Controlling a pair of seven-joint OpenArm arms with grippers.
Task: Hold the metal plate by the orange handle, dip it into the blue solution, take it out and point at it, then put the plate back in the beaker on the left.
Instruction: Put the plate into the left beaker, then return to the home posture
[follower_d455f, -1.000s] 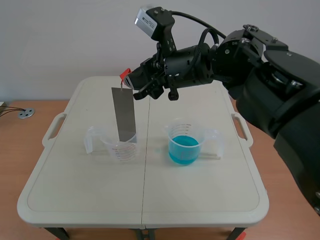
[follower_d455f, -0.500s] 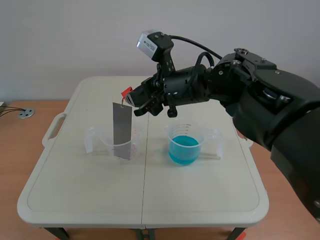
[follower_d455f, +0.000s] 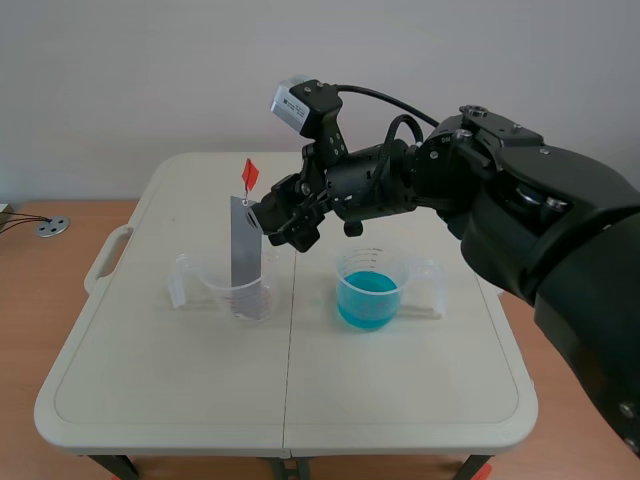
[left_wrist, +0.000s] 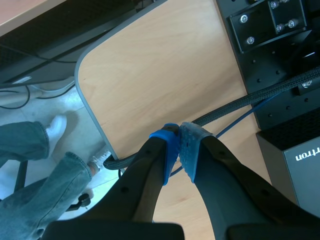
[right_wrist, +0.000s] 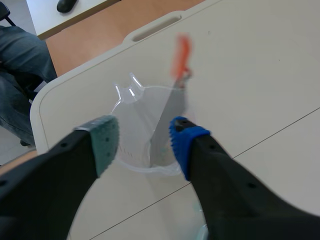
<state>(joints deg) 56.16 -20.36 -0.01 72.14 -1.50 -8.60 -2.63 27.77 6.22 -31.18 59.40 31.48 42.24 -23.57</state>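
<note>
Here the right arm reaches past the middle of the table (follower_d455f: 300, 400), its right hand (follower_d455f: 272, 222) released, fingers spread just beside the upper part of the metal plate (follower_d455f: 245, 255). The plate stands tilted in the left beaker (follower_d455f: 203, 276), with the orange handle (follower_d455f: 249, 174) free above. The beaker of blue solution (follower_d455f: 368, 292) sits apart, open table between them. The left hand (left_wrist: 179, 150) is clenched on nothing, away from the table.

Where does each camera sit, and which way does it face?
Scene view: between the arms, facing the table; right arm beside the metal plate in the clear beaker.
Left wrist view: on left arm, facing down past shut left tool at wooden desktop.
Right wrist view: on right arm, facing down past open right tool.
Shared: scene and right wrist show plate, beaker.
</note>
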